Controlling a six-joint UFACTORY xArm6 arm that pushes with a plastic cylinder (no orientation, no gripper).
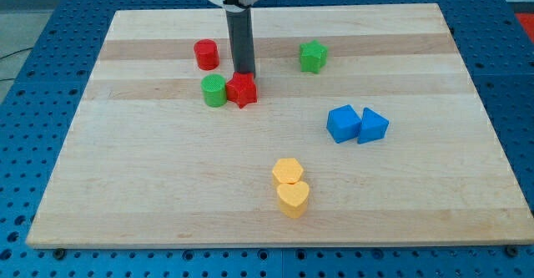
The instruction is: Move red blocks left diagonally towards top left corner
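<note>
A red cylinder (206, 54) stands near the board's upper left. A red star-shaped block (243, 90) sits a little below and to its right, touching a green cylinder (214, 91) on its left. My tip (244, 74) is at the top edge of the red star block, just behind it, and to the right of the red cylinder. The dark rod rises from there to the view's top.
A green star-shaped block (313, 57) lies at upper right of centre. Two blue blocks (343, 123) (372, 127) sit side by side at the right. Two yellow blocks (288, 172) (293, 199) touch near the bottom centre. The wooden board (125, 169) lies on a blue pegboard table.
</note>
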